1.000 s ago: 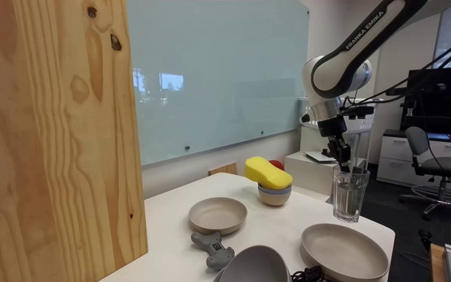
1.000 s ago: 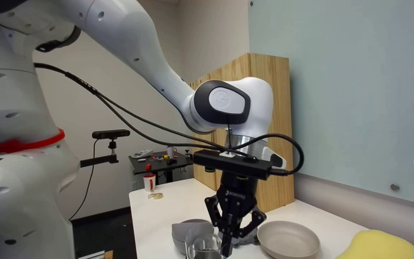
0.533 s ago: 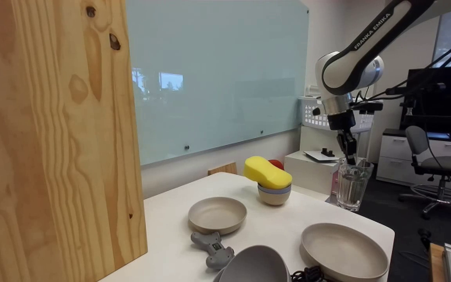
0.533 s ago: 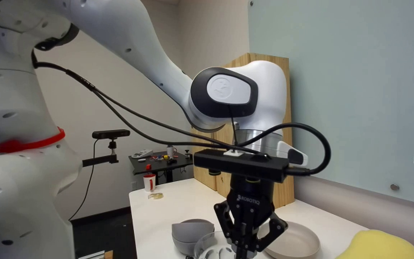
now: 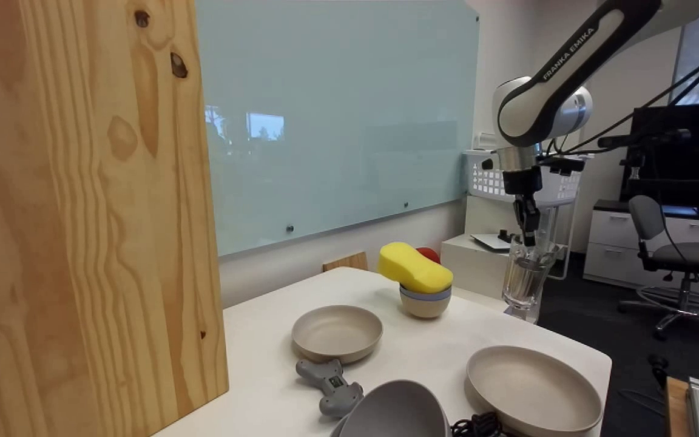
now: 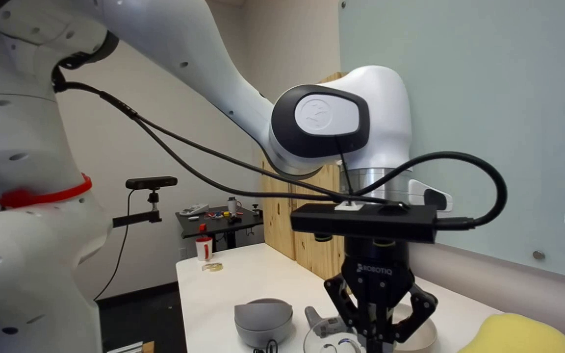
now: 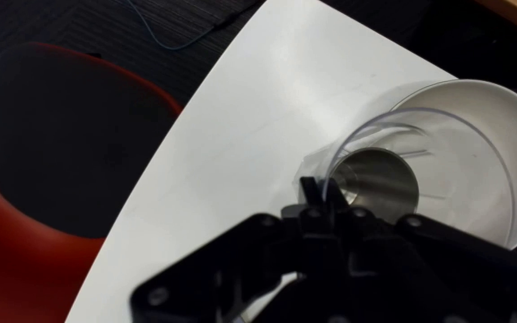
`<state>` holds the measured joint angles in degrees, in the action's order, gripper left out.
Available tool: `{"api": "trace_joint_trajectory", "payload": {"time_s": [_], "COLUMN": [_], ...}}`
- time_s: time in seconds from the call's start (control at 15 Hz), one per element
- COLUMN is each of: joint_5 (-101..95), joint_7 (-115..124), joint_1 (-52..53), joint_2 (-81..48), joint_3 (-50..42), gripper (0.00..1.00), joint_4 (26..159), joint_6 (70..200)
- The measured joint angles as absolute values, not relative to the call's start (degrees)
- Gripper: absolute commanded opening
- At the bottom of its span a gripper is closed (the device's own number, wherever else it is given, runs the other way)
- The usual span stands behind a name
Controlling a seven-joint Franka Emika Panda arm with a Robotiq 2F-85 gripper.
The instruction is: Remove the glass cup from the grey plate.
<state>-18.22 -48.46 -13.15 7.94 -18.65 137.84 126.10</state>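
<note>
The glass cup point(image 5: 520, 285) hangs in the air, slightly tilted, beyond and above the grey plate in an exterior view. My gripper point(image 5: 529, 241) is shut on its rim, one finger inside and one outside, as the wrist view shows at the fingertips point(image 7: 323, 185). The glass cup point(image 7: 460, 179) shows a grey metallic round shape inside or through it. In an exterior view only part of the cup's rim point(image 6: 312, 338) shows beside the gripper point(image 6: 379, 343). The grey plate point(image 5: 534, 388) sits on the table near its corner; it also shows behind the glass in the wrist view point(image 7: 516, 130).
On the white table point(image 5: 434, 346) stand a tan dish point(image 5: 337, 332), a grey gamepad point(image 5: 332, 385), stacked grey bowls point(image 5: 398, 413), and a tan bowl point(image 5: 425, 304) topped by a yellow sponge point(image 5: 416, 267). A tall wood panel point(image 5: 94, 212) and a red-black chair point(image 7: 61, 143) border the table.
My gripper has lifted the glass cup higher and carried it away from above the grey plate, leftward in the view with the plate. The cup tilts more. The plate has not moved.
</note>
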Motion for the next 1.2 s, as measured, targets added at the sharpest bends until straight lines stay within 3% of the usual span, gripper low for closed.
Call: {"api": "trace_joint_trajectory", "payload": {"time_s": [1.2], "joint_5": [-12.1], "joint_7": [-51.12], "joint_1": [-16.08], "joint_2": [-13.3], "joint_3": [-17.91], "gripper": [0.01], "joint_4": [118.17], "joint_6": [116.72]}}
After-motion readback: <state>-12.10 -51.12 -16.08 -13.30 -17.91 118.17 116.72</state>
